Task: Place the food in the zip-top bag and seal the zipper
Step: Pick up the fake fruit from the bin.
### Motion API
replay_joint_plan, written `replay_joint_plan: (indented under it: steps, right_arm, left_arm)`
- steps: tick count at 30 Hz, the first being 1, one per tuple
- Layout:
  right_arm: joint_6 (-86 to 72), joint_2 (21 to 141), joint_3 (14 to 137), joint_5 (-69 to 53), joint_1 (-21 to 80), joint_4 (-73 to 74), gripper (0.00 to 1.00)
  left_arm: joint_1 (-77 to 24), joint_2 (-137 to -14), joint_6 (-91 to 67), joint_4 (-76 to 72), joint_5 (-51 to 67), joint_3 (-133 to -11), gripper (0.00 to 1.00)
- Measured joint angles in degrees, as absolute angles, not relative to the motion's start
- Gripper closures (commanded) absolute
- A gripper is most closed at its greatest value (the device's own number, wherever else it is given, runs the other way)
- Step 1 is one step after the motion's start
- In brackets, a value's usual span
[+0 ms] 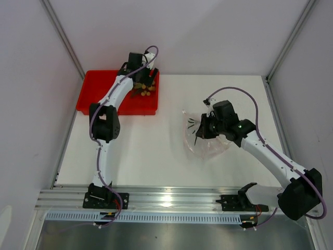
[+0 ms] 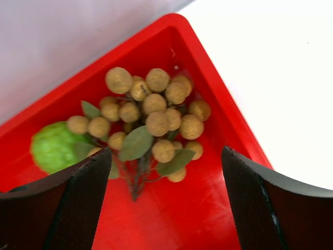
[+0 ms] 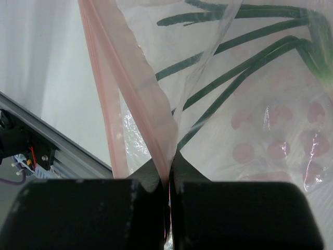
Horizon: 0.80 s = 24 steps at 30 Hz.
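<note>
Left gripper [image 2: 165, 156] wide open and empty, over the bunch of tan fruits [image 2: 156, 109] beside the lime-green fruit [image 2: 52, 146], in the red tray [image 2: 197, 208], right gripper [image 3: 167, 177] pinching the zipper [image 3: 130, 94] of the zip-top bag [image 1: 208, 143], green sprig [image 3: 234, 67] inside it

**Tray** [image 2: 171, 208]: uniform bright red. **Round fruit** [image 2: 52, 147]: lime green with a bumpy surface. **Bunch of small fruits** [image 2: 156, 112]: tan-brown and finely speckled, with dull dark-green leaves. **Zip-top bag** [image 3: 270, 172]: clear film printed with pale pink dots. **Zipper** [image 3: 130, 99]: translucent pink strip. **Sprig** [image 3: 276, 9]: dark green, thin leaves. **Tabletop** [image 1: 156, 151]: plain white. **Arm links** [image 1: 265, 151]: white, with black joints and purple cables.
</note>
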<state>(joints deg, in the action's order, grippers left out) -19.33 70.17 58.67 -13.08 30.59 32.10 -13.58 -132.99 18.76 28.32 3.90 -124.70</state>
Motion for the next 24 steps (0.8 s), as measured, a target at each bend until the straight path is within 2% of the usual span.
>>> replay_joint_plan:
  steps: [8,11,16,20,24]
  right_arm:
    - [-19.18,67.66,55.99,-14.13,29.56,30.13,1.0]
    - [-19.16,67.26,54.96,-14.31,29.23,29.5,1.0]
    - [-19.16,67.0,53.36,-14.55,28.6,27.86,1.0]
    - [-19.16,67.0,52.34,-15.09,28.27,26.46,1.0]
    - [-19.18,67.0,52.07,-15.55,28.14,25.8,1.0]
  left_arm:
    - [-13.69,-138.39,11.81,32.69,2.07,-128.27,0.08]
    - [-13.69,-139.02,11.38,33.71,0.99,-128.27,0.12]
    - [-13.69,-140.9,11.68,34.41,-0.54,-130.93,0.13]
    - [-13.76,-141.6,12.97,34.52,-1.17,-131.48,0.21]
    - [-13.76,-141.99,15.33,34.74,-1.39,-131.5,0.23]
